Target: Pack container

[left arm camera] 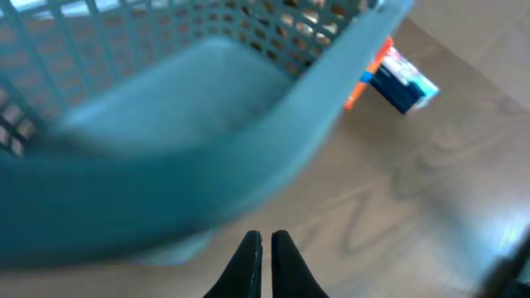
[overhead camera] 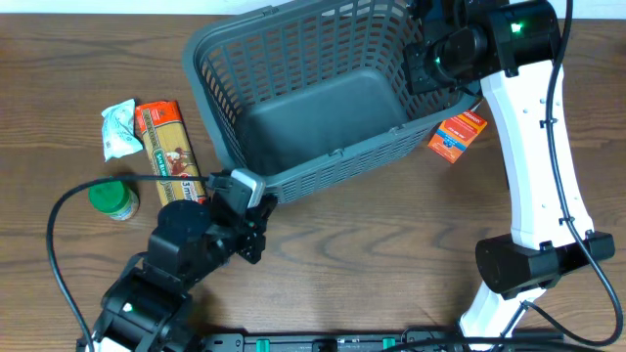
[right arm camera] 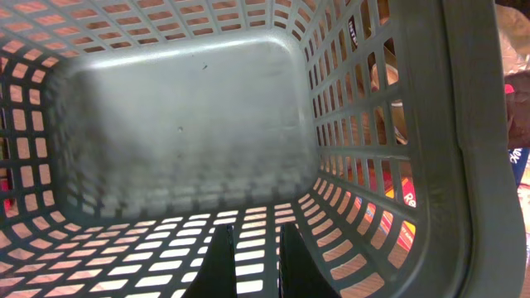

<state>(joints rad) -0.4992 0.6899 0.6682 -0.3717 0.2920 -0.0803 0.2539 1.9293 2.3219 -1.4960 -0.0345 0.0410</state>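
The container (overhead camera: 303, 98) is a large dark grey lattice basket at the back middle of the table, and it holds nothing. My left gripper (overhead camera: 256, 196) sits just outside its near rim. In the left wrist view it (left arm camera: 265, 238) is shut and holds nothing, with the blurred container wall (left arm camera: 166, 165) right ahead. My right gripper (overhead camera: 430, 61) hangs over the basket's far right corner. In the right wrist view it (right arm camera: 251, 248) points down at the bare base (right arm camera: 190, 124), its fingers close together with nothing between them.
Left of the basket lie a pasta packet (overhead camera: 168, 152), a white and green pouch (overhead camera: 119, 127) and a green-lidded jar (overhead camera: 112, 200). An orange and blue box (overhead camera: 458, 134) lies at the basket's right side, and shows too in the left wrist view (left arm camera: 397, 79). A black cable (overhead camera: 68, 205) loops at the left.
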